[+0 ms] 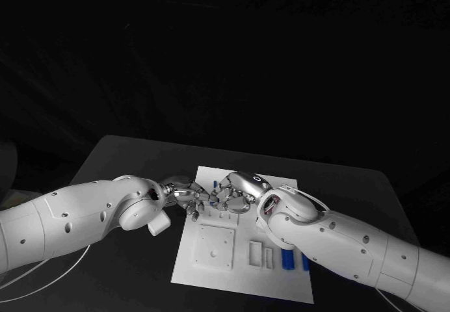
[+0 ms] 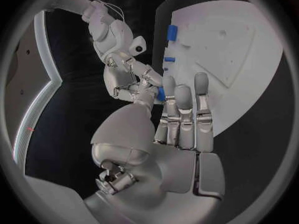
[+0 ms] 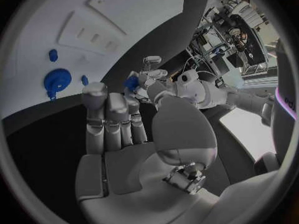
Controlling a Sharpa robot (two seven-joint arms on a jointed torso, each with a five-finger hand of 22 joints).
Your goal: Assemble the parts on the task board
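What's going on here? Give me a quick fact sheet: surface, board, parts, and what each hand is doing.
surface: black table
board: white plate at mid-table
parts: blue pieces on the board's near right edge
left hand: over the board's far end, pinching a small blue part
right hand: fingers meeting the left hand's; whether it also grips the part cannot be told

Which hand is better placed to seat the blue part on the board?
Right, probably: the right hand is over the task board, the left hand at its edge. Who grips the blue part is unclear.
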